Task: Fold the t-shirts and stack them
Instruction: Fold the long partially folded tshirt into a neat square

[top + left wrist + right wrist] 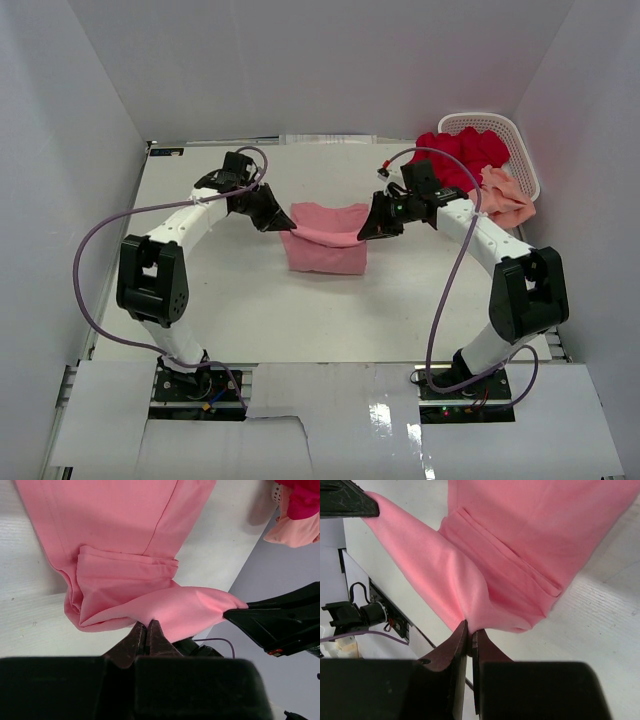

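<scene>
Pink t-shirt [325, 242]: part-folded on table [250, 300], well left of white basket [484, 118], front edge lifted.
Left gripper [279, 224]: clamped on its corner farther from the basket.
Right gripper [366, 235]: clamped on the nearer corner.
Red t-shirt [455, 158]: heaped in basket.
Peach t-shirt [506, 198]: draped over basket's near side.

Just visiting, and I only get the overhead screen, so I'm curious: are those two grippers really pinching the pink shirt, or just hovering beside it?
Observer: Pinching. The left wrist camera shows the left gripper shut on a pink t-shirt corner.
Operator: And the other?
Observer: The right gripper is shut on the opposite corner of that edge.
Operator: Already folded?
Observer: Partly: close up, a hemmed layer lies doubled over the cloth resting on the table.
</scene>
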Tool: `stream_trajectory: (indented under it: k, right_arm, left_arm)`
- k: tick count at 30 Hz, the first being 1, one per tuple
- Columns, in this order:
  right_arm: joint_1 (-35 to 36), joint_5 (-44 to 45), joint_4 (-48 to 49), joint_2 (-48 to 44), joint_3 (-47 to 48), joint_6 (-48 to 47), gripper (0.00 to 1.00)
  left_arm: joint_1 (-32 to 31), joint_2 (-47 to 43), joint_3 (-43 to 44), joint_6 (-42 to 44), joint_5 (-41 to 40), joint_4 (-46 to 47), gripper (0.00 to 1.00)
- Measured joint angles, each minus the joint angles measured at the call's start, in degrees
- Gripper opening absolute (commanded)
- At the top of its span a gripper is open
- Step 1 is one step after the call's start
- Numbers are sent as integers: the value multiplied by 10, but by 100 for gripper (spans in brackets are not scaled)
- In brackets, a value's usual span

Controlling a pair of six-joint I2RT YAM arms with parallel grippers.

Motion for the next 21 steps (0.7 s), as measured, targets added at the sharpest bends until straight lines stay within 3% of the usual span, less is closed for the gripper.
stream_trajectory:
  k: [21]
  right_arm:
    - [-36, -3, -20, 92, 105, -24, 8]
  left_arm:
    - [8, 144, 192, 13, -3, -17, 0]
